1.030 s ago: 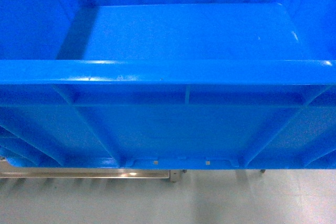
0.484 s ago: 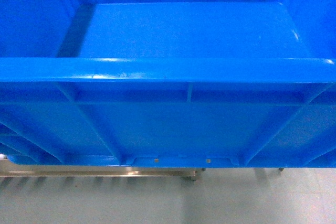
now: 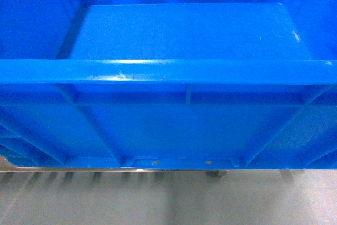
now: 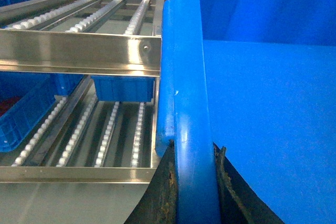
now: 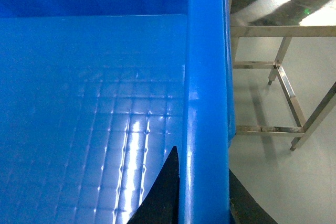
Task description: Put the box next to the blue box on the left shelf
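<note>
The box, a large bright-blue crate with a ribbed near wall, fills the head view; neither gripper shows there. In the left wrist view my left gripper is shut on the box's left rim, one dark finger on each side of it. My right gripper is shut on the right rim in the same way. The left shelf, with rows of white rollers between steel rails, lies just left of the box. A blue box stands far back on its lower deck.
An upper roller deck sits above a steel cross rail. Another blue crate occupies the lower deck's left side. A bare steel frame stands on the grey floor right of the box.
In the head view the steel rail below the box's near wall has slid right and up, and is now almost hidden behind the box. Both grippers still hold the rims.
</note>
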Motion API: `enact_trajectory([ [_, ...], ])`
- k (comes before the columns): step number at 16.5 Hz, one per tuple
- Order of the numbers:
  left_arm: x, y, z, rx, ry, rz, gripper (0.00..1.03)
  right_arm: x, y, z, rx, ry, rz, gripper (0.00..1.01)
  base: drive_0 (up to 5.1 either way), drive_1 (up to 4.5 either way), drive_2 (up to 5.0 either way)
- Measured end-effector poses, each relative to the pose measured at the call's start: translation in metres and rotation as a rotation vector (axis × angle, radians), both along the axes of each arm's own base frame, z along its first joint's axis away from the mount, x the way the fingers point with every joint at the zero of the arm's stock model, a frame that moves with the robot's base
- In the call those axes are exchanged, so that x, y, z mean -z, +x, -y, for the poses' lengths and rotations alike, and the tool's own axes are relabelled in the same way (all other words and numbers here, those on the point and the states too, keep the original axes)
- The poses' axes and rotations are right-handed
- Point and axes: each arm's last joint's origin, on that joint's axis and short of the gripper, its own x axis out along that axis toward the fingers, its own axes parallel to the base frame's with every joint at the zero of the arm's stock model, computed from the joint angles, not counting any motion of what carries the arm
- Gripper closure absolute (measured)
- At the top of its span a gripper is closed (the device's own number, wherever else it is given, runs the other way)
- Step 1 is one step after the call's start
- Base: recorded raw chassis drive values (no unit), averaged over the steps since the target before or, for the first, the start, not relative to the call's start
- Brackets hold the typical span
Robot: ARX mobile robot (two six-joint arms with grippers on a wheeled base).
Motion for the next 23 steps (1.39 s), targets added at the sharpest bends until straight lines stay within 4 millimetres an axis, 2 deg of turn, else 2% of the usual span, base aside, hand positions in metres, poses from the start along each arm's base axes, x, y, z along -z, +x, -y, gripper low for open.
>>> enact_trajectory([
  [23, 0.0003, -0.0001, 0.0000, 0.000, 0.000, -0.003, 0.94, 0.0001, -0.0001, 0.0000, -0.001, 0.000, -0.002, 0.93, -4.9, 2.48, 2.5],
])
